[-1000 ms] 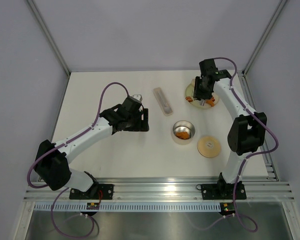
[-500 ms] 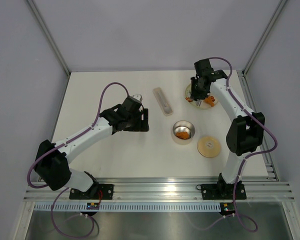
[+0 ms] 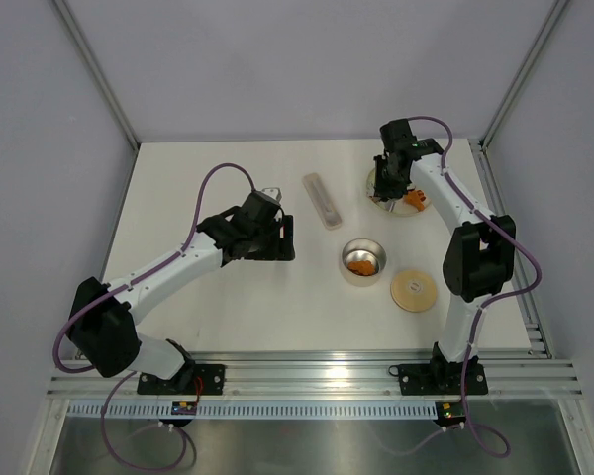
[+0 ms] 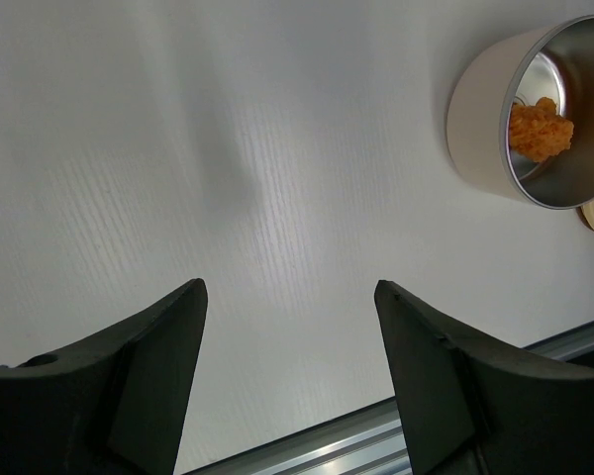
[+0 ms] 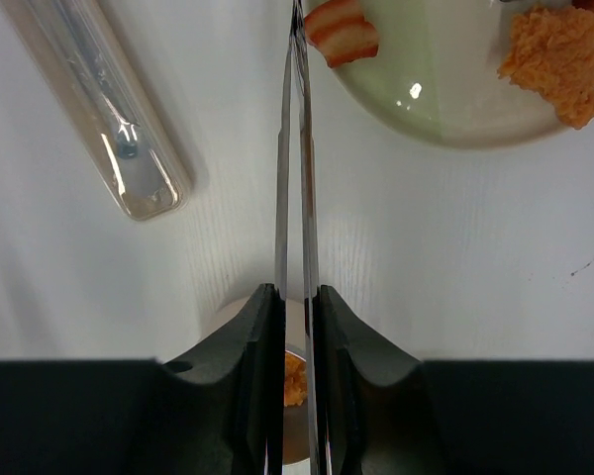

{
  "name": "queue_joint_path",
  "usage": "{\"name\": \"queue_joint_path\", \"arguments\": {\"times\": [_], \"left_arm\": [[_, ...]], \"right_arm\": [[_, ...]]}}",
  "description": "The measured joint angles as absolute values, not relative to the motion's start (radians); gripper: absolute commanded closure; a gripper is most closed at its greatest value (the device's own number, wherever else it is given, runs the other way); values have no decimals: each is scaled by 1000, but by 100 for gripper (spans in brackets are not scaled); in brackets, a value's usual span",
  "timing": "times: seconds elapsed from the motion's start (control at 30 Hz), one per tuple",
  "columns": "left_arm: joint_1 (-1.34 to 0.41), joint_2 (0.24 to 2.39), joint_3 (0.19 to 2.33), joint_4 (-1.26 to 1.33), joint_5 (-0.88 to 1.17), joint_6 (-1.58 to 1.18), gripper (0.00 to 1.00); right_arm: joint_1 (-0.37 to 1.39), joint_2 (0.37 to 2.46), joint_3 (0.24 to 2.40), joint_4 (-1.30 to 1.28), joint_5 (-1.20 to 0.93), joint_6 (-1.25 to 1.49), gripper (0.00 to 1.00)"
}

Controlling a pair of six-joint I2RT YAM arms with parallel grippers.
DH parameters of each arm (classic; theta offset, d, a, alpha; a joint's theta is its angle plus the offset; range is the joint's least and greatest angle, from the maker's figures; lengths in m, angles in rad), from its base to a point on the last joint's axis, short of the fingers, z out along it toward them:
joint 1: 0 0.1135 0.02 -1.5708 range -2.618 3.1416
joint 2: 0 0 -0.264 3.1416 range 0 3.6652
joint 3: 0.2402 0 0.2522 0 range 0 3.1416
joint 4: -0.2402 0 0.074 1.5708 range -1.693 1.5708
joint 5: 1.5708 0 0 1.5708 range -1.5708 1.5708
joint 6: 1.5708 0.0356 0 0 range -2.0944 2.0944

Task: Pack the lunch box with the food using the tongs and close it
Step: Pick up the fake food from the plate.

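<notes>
Right hand (image 5: 295,297) clamps the silver tongs (image 5: 295,148), tips by a striped piece (image 5: 342,30) on the pale green plate (image 5: 445,109); one orange piece (image 4: 541,129) sits in the open lunch box (image 4: 480,109), lid (image 3: 413,290) beside it; left hand (image 4: 287,287) open, empty.

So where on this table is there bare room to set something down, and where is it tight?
Bare: the far-left corner beyond the left arm, and the near strip of table between that arm and the tan lid. Crowded: the right half, where translucent case, plate, lunch box and lid sit close together.
</notes>
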State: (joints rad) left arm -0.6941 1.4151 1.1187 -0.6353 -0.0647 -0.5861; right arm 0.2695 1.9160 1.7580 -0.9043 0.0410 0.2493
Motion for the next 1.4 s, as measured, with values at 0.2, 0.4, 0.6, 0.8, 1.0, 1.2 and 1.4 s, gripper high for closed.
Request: {"name": "queue_joint_path", "arguments": {"times": [0.2,0.4,0.6,0.8,1.0,1.2,1.4], "left_arm": [[-694,1413,1119,-635,-65,-593,28],[-694,1413,1118,-635,-65,-596,28],[-694,1413,1119,-635,-65,-596,28],[-694,1413,1119,-635,-65,-596,28],[-694,1413,1118,-635,-64,-596,28],[-694,1413,1118,-635,-64,-596,28],[-694,1413,1118,-635,-64,-596,28]], "right_arm": [[270,1935,1760,-912,67,249,76],[270,1936,1761,-916,97,249,76],[270,1948,1773,-924,122,249,76],[270,1954,1782,-925,123,248,76],[270,1954,1782,-924,120,244,75],[270,1954,1782,-923,118,239,75],[271,1954,1782,-909,111,237,75]]}}
